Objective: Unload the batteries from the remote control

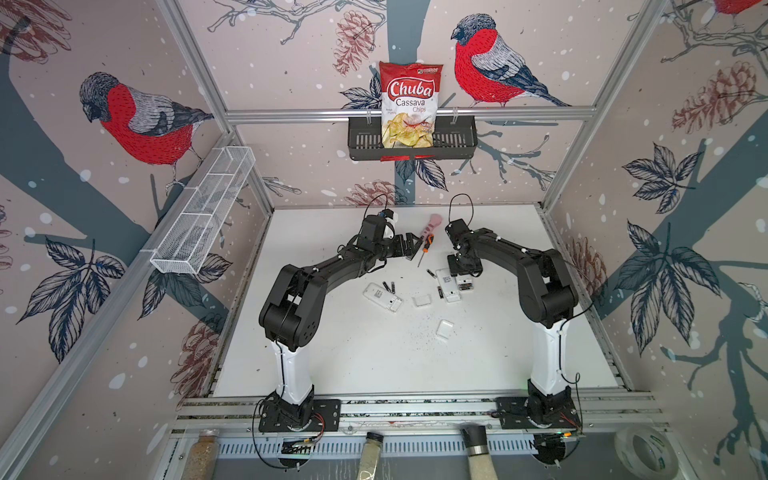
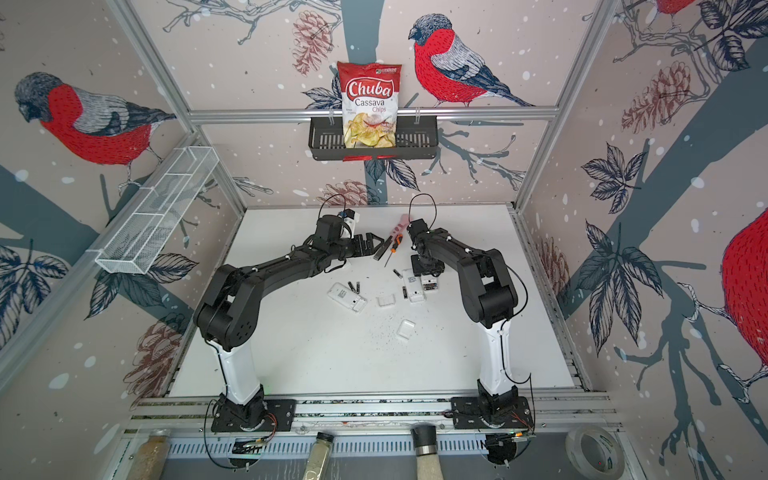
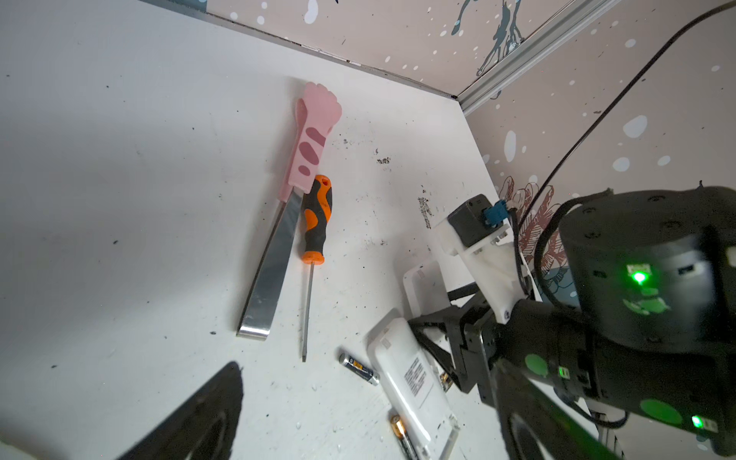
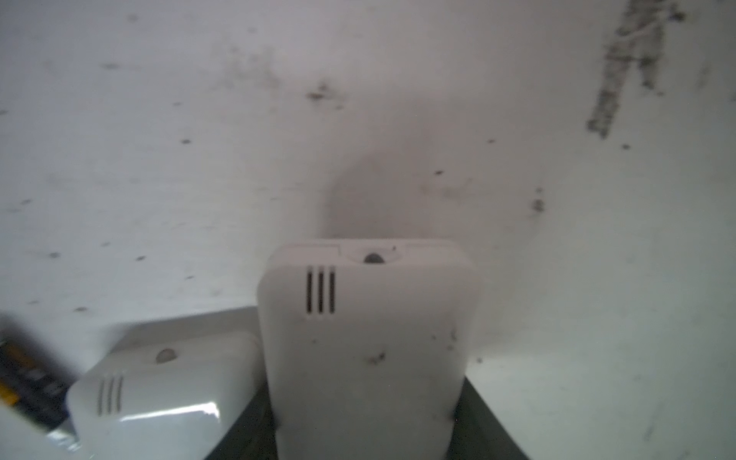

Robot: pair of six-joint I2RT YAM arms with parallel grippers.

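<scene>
Your left arm (image 1: 332, 266) rises from its base, folds at the elbow and reaches inward. Its left gripper (image 1: 409, 247) lies roughly level, jaws spread wide and empty. Your right arm (image 1: 511, 253) mirrors that arch, with the wrist turned down and the right gripper (image 1: 464, 269) pointing downward — jaws closed partway on a white remote (image 4: 366, 350).

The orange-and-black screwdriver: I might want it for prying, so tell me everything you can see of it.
The screwdriver has a chunky orange-and-black handle, rubbery-looking, with a hole at its butt, and a thin bare metal shaft ending in a small tip. It lies flat on the white table, alongside the pink-tipped tongs, handle seemingly touching them. Nothing grips it.
</scene>
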